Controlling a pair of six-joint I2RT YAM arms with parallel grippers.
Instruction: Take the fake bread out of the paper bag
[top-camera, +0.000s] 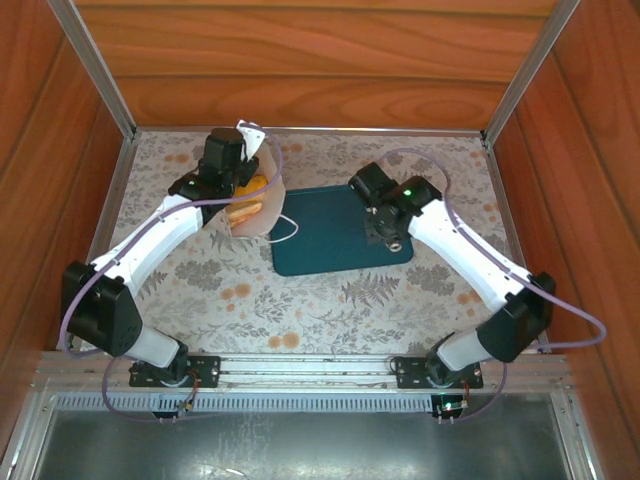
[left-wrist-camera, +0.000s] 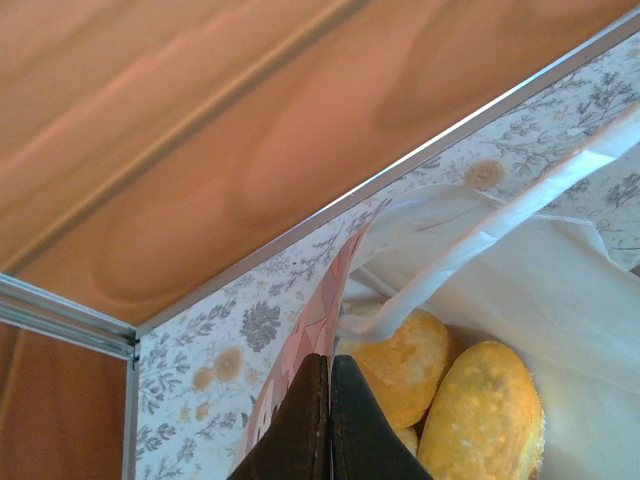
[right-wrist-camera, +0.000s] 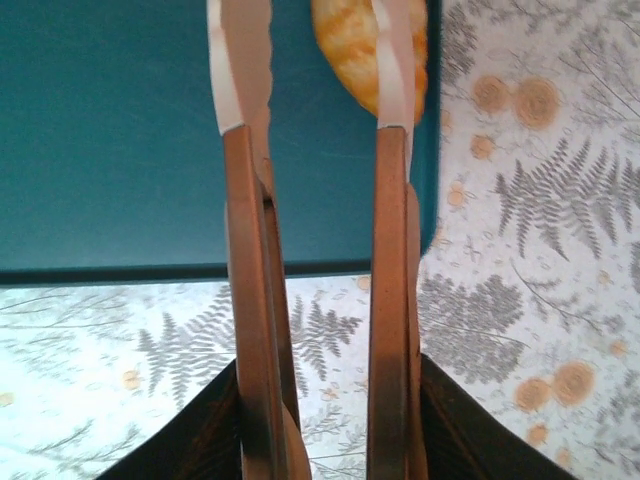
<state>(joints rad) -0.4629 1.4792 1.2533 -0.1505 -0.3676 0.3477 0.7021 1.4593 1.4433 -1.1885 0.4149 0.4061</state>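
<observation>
Wood walls (top-camera: 320, 60) box in the table (top-camera: 330, 300), which has a fern-print cloth. Teal tray (top-camera: 320, 235) lies mid-table. The paper bag (top-camera: 268, 215) stands just off the tray's left edge, white, mouth up and tilted toward the left arm.

The left gripper (left-wrist-camera: 328, 410) is closed, pinching the bag's rim, with a sliver of paper between the fingers. The bag's handle (left-wrist-camera: 500, 235) arcs loose across the mouth.

The right gripper (right-wrist-camera: 312, 70) is over the tray's right part with the jaws apart and nothing clamped between them. One piece of fake bread (right-wrist-camera: 348, 50) lies on the tray near its right edge, partly behind the right-hand finger. Can't tell if it touches.

More fake bread sits in the bag: an oval roll (left-wrist-camera: 405, 365) and another (left-wrist-camera: 487, 420) side by side, with a bit of a third below them. The count beyond that is hidden.

Judgement: one piece is out and the rest are to go, so the step in hand is lowering the right gripper to the tray before going back to the bag.

To do it well:
- Lower the right arm straight down so the fingers don't nudge the piece off the tray edge.
- Keep the left pinch firm and the mouth held wide.
- Come in from above on the right side of the opening, clear of the handle loop.
- Take the topmost roll across its short width.
- Grip lightly, since the glossy shell looks slippery.
- Watch that the bag doesn't rise with the roll.
</observation>
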